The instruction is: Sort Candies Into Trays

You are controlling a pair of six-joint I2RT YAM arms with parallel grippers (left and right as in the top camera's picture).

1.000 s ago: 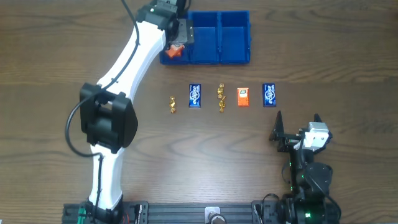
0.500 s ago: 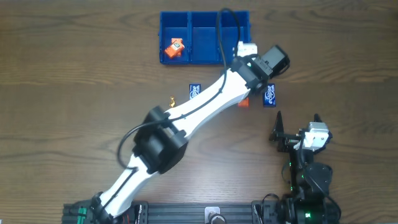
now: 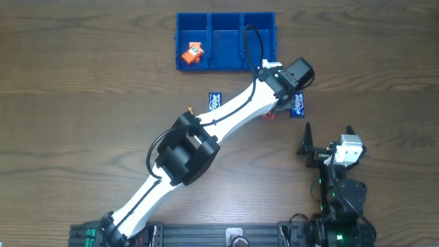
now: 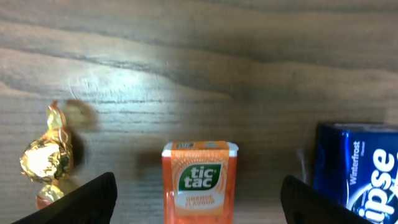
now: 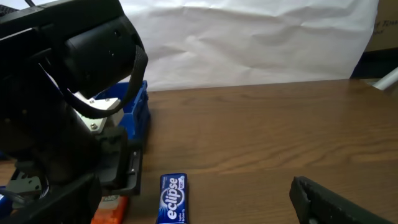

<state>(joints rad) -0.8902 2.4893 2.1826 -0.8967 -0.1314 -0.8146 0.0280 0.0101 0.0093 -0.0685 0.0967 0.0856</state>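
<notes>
Candies (image 3: 189,110) are lying in a row on the wooden table (image 3: 82,68), at 6 o'clock of the blue tray (image 3: 226,41), which is sitting at the table's 12 o'clock. Left arm is stretching diagonally from its 7 o'clock base toward 1 o'clock, elbow bent mid-table. Left gripper (image 4: 198,208) is hanging open, jaws straddling the orange mint box (image 4: 200,180) without touching it. A gold-wrapped candy (image 4: 46,158) and a blue gum pack (image 4: 357,171) are flanking that box. A second orange box (image 3: 193,53) is resting in the tray's 9 o'clock compartment. A second gum pack (image 3: 215,103) is lying at 6 o'clock of the tray. Right gripper (image 3: 328,130) is sitting open at 4 o'clock, arm folded, fingers pointing to 12 o'clock.
</notes>
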